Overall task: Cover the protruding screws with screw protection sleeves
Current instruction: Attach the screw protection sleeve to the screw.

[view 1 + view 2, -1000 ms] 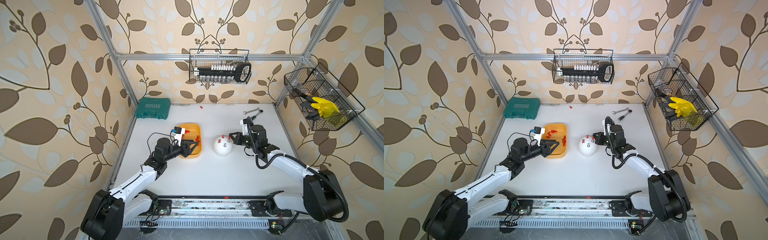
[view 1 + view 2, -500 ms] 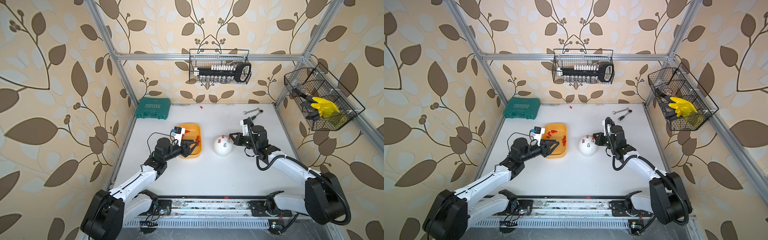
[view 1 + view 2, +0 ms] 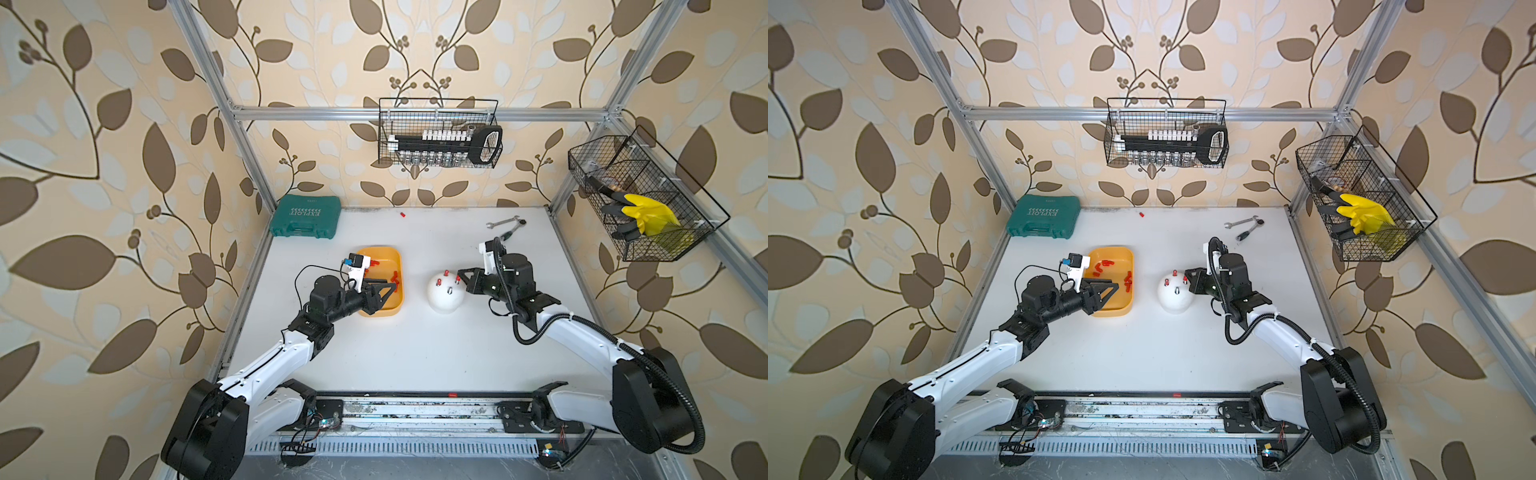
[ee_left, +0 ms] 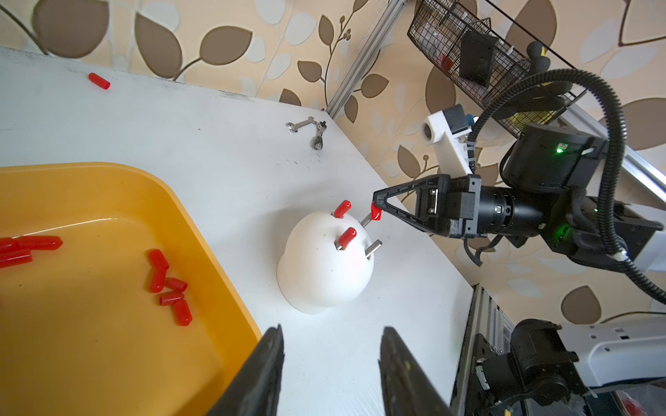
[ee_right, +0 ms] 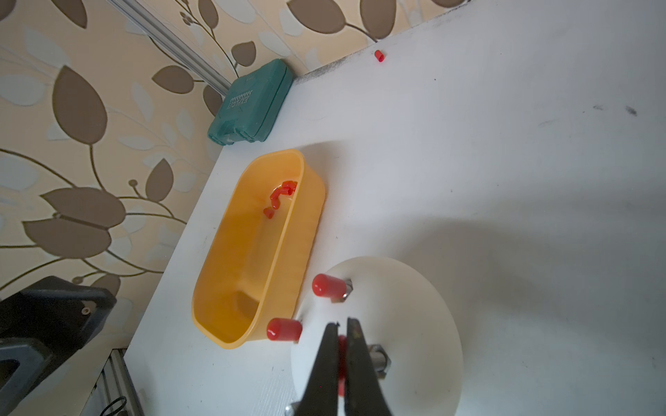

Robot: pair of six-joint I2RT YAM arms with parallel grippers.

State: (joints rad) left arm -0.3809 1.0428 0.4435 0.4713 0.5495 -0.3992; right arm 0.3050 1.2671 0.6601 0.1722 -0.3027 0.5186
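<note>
Red sleeve sits pinched in your right tool, touching the tip of a tilted screw on the white dome; two screws are capped and one is bare. Match the sleeve's axis to the screw, then push straight along it. Pushing off-axis will likely buckle it. Your left tool hangs spread and empty by the yellow tray.

Beige walls with brown leaf-vine wallpaper, silver aluminium frame rails, white matte worktop, soft even light
</note>
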